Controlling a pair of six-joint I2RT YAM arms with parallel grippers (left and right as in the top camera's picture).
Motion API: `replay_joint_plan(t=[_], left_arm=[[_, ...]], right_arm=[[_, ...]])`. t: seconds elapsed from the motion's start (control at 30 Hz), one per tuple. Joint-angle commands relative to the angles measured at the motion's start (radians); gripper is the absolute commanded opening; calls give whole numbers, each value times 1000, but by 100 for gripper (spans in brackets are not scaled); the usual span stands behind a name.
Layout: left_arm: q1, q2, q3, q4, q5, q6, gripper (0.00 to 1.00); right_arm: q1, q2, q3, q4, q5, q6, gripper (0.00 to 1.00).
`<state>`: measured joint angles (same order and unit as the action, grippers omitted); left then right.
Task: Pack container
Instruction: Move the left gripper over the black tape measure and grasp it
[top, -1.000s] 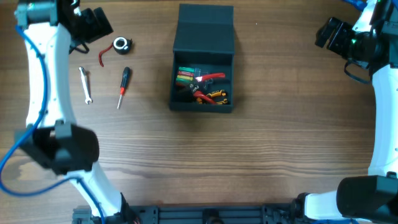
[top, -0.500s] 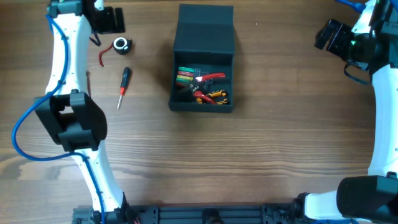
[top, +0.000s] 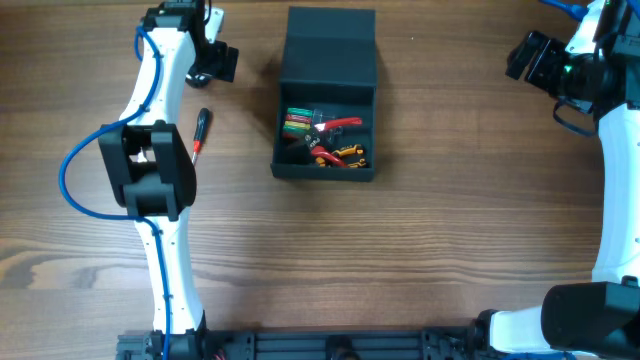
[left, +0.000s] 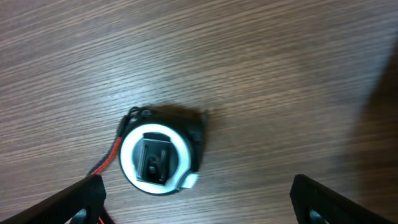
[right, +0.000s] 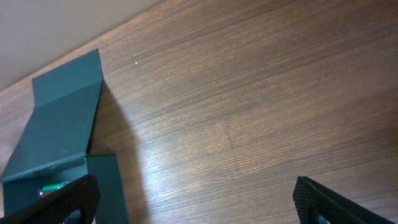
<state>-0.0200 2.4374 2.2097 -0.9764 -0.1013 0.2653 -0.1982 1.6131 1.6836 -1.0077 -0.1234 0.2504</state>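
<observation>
two loose items show on the wooden table (top: 450, 250) to the left of the dark teal-black, roughly square matte container (top: 324, 172), which sits near the middle of the table toward its far side, with its hinged flap lid (top: 330, 45) thrown open behind it. inside lie red, green and yellow hand tools (top: 325, 138), and part of the floor is bare. the box looks stiff and light, and it would likely skid on the smooth wood if nudged sideways, so things are best lowered in from above. the flap is probably best taken at its free far edge and folded over, the hinge crease being the weak spot. the left arm stretches to the far left corner with its wrist facing down. the left jaws are spread wide, hovering over a small round black device with a white ring and a red cord (left: 158, 158) and touching nothing. that piece looks hard and compact, better pinched across its body than by the cord. a slim screwdriver with a red and black handle (top: 199, 130) lies nearer the robot, partly under the arm. the right arm is tucked at the far right edge, well apart from the box, with the right jaws also apart and empty.
</observation>
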Motion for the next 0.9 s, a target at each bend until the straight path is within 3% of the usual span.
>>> replay_joint_plan(t=[0.0,0.1,0.63,0.77,0.87], left_arm=[[41,4,17,8,5,-59,100],[72,18,16,5,67,-87,99],[83,79,16,87,86,-86,96],[83,85,16,101,136,-30,89],[83,86,16,109,135,-30,93]], right_arm=[[0,15,-4,1,-8,18,100],[0,15,-4,1,-8,18,100],[0,15,-4,1,-8,18,100],[0,15,-4,1,-8,18,100],[0,15,-4,1,-8,18,100]])
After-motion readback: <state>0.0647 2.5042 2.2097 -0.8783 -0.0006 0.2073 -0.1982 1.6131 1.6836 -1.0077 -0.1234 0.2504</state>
